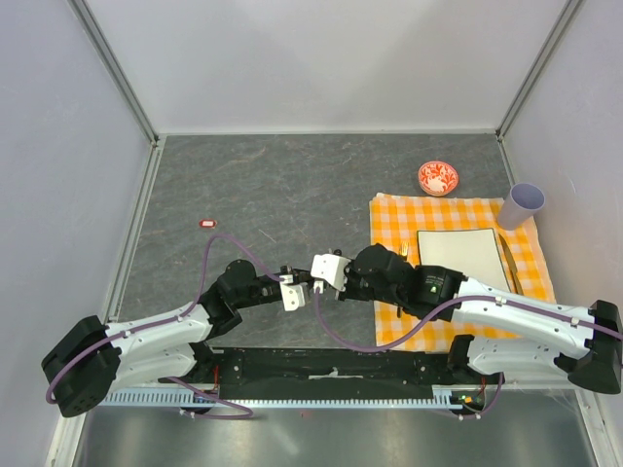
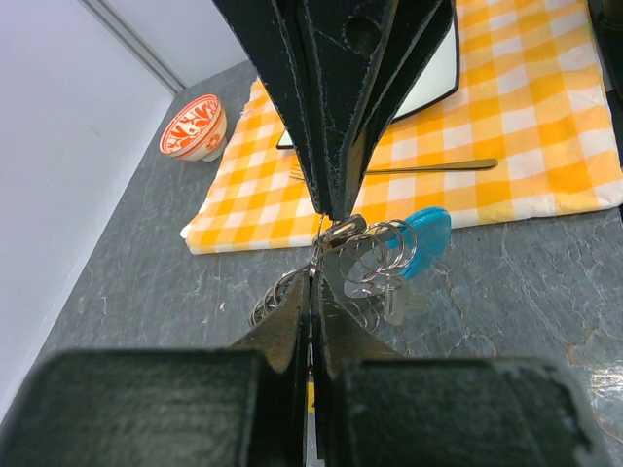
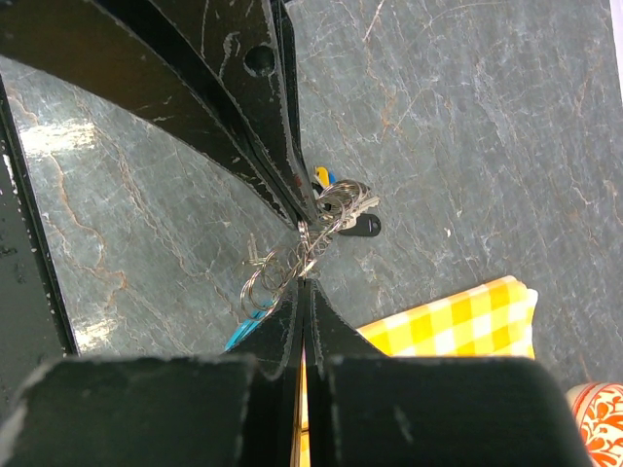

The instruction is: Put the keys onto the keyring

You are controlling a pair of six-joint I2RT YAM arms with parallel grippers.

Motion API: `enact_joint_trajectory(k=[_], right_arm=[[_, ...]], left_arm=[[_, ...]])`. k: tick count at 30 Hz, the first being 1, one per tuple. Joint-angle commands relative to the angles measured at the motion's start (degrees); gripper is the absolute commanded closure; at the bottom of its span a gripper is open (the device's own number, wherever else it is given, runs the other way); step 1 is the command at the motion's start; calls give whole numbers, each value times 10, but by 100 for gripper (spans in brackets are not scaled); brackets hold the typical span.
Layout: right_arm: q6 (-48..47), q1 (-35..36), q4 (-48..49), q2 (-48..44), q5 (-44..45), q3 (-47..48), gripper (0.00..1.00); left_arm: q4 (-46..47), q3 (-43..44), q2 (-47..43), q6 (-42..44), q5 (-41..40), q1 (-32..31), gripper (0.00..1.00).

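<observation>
**Left gripper** (image 2: 311,288): jaws pressed together, tips pinched on the wire loops of the keyring (image 2: 368,255). Its own fingers hide the exact loop under the pads.

**Right gripper** (image 3: 304,290): jaws likewise closed, nipping the same cluster of loops from the opposite side. Its own fingers mask the contact point.

**Keyring**: suspended between the two sets of tips, which nearly touch, and apparently clear of the table (image 1: 292,185).
- The cyan strap piece (image 2: 424,240) hangs off one side. In the right wrist view only a sliver of it shows.
- From the top camera the keyring cannot be made out, as the gripper bodies cover it.

**Keys** (image 3: 365,226): a bunch right by the left gripper's tips.
- A black head and a blue head show. The others overlap and are too small to count.
- Which keys are actually threaded on a loop cannot be told.

**Arms**: both stretched low and inward over the table, meeting nose to nose at the near middle, just left of the cloth.

**Surroundings**:
- An orange-and-white checked cloth (image 1: 389,216) lies on the right.
- It carries a white rectangular plate (image 1: 458,255), partly covered by the right arm.
- A fork (image 2: 428,166) lies beside the plate.
- A lilac cup (image 1: 523,204) stands at the cloth's far right corner.
- A red-and-white bowl (image 1: 438,178) sits just beyond the cloth.
- A small red item (image 1: 207,223) sits far left, too small to identify.
</observation>
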Motion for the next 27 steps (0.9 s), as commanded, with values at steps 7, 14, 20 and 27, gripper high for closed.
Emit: enact_joint_trajectory(k=[7, 14, 20, 27], right_arm=[[-5, 5, 18, -8, 15, -2, 100], [-5, 5, 23, -16, 18, -3, 100], [-4, 5, 24, -10, 11, -5, 100], [-5, 6, 23, -8, 5, -5, 100]], left_arm=[[31, 23, -5, -13, -4, -3, 98], [30, 25, -2, -13, -7, -4, 98], [29, 25, -3, -12, -7, -3, 98], [30, 26, 0, -14, -8, -4, 98]])
